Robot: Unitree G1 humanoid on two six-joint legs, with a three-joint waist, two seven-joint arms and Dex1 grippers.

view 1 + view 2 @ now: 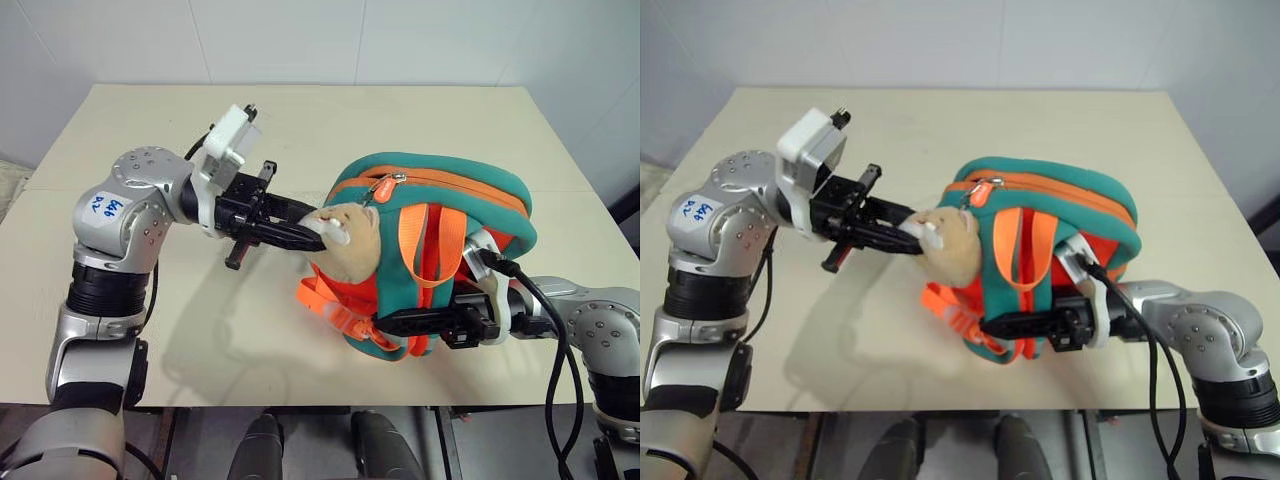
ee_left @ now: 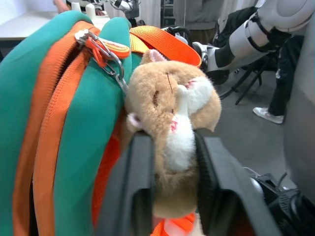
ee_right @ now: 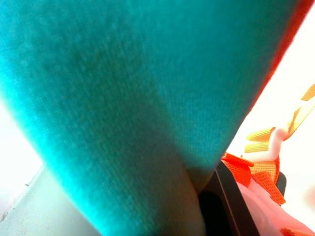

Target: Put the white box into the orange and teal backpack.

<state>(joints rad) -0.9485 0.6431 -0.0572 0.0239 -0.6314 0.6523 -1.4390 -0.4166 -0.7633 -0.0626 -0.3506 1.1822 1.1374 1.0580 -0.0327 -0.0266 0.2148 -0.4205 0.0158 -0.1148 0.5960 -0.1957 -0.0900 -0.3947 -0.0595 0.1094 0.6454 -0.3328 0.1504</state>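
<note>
Backpack stands on the table, long axis across it, zipper up; my left gripper pinches the plush toy, my right gripper is clamped on teal fabric low down, so I should steady both holds before closing the zipper.

text: none legible | left arm sticker: blue scrawl, unreadable

Beige rectangular table with a seam line, white wall behind, even light
</note>
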